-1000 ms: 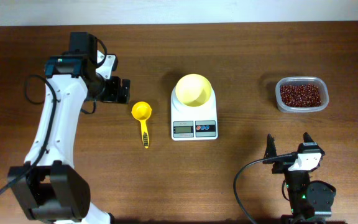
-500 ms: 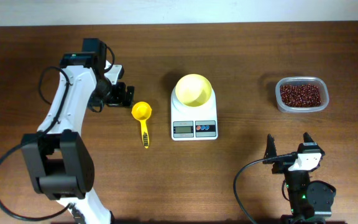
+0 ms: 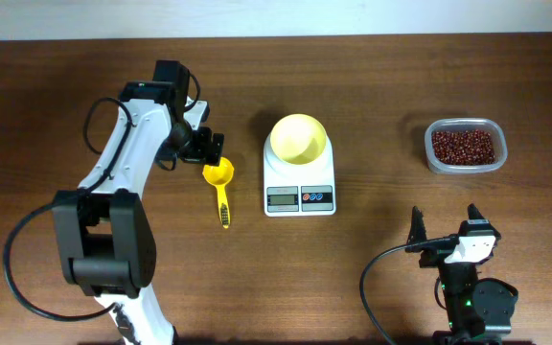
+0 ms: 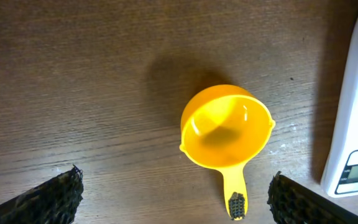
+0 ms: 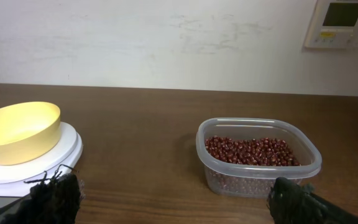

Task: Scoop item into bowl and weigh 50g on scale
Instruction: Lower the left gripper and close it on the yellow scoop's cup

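Step in hand: taking up the scoop. Your left gripper [image 3: 211,147] hangs over the scoop [image 4: 225,134] cup, jaws wide and empty. The scoop lies just left of the scale [image 3: 300,196], which carries the empty bowl [image 3: 299,137]. The beans [image 3: 463,146] sit in the container [image 3: 433,161], far right. Your right gripper [image 3: 444,228] rests wide, empty. Next, shift to the handle, descend, close.

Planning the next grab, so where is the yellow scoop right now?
In the overhead view, the yellow scoop lies left of the scale, just beside the open left gripper.
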Available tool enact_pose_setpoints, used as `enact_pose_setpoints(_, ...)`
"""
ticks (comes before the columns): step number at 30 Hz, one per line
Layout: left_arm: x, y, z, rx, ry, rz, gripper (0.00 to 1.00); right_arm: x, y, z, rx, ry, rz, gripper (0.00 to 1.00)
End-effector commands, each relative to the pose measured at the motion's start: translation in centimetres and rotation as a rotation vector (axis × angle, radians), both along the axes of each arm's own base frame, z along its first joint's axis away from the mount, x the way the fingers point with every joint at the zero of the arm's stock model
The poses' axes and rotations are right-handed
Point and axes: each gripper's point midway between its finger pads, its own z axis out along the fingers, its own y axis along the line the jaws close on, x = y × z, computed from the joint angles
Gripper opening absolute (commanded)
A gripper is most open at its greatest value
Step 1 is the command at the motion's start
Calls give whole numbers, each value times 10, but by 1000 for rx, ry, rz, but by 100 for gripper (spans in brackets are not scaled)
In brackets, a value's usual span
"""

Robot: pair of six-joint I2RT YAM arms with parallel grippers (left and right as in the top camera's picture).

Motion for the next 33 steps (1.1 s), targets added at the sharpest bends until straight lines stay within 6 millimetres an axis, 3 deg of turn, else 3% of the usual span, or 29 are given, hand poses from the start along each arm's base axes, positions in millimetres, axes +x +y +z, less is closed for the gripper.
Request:
enact_pose_setpoints(1, 8, 5, 1, 26, -22, 26, 99, 0, 2, -2, -6, 3, 7, 99)
enact_pose_setpoints(14, 8, 5, -1, 25, -23, 26, 99, 0, 2, -2, -6, 3, 7, 99)
enact_pose_setpoints(21, 5, 5, -11, 23, -13, 25, 99, 0, 2, -2, -6, 3, 7, 99)
enact_pose_setpoints(30, -14, 6, -38, 27, 38, 25, 99, 0, 2, -2, -6, 3, 7, 99)
enact_pose_setpoints(33, -11, 6, -39, 26, 23, 25, 99, 0, 2, -2, -6, 3, 7, 99)
